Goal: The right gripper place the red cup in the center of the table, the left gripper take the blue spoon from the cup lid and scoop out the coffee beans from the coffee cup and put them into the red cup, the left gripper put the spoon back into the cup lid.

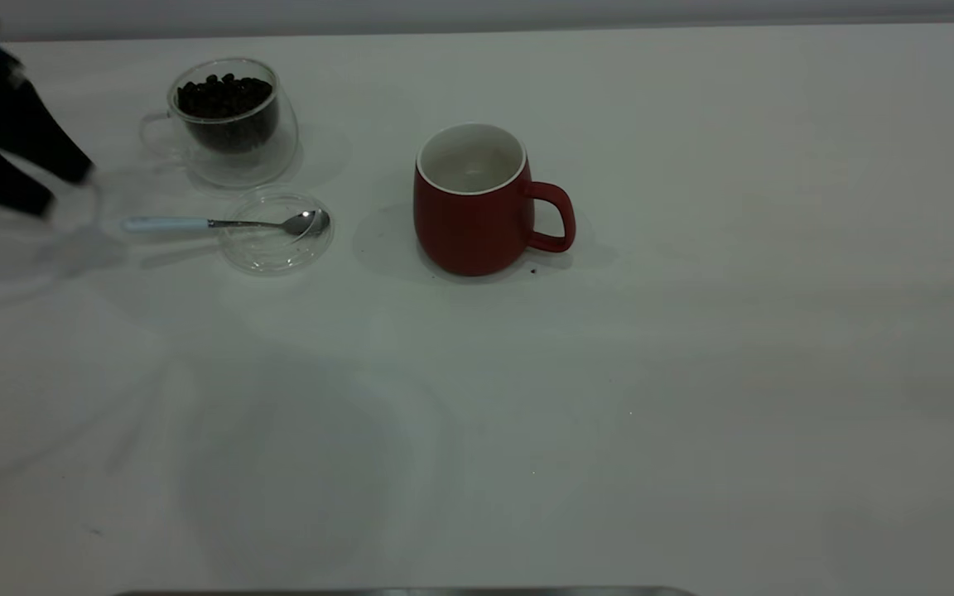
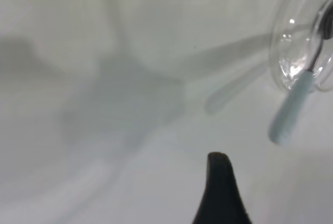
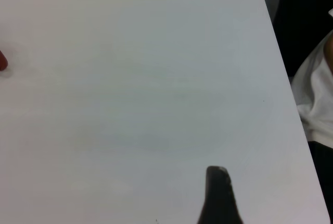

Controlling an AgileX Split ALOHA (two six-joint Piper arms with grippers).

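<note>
Centrally, matte rounded red cup (image 1: 474, 213), left hand (image 1: 71, 192) tapered, fingers apart.

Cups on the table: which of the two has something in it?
The clear glass coffee cup at the back left holds dark coffee beans. The red cup near the middle shows only a bare white inside.

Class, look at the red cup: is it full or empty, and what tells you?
Empty. The red cup stands upright on the table, and its white inside shows bare. The coffee beans fill the glass cup.
</note>
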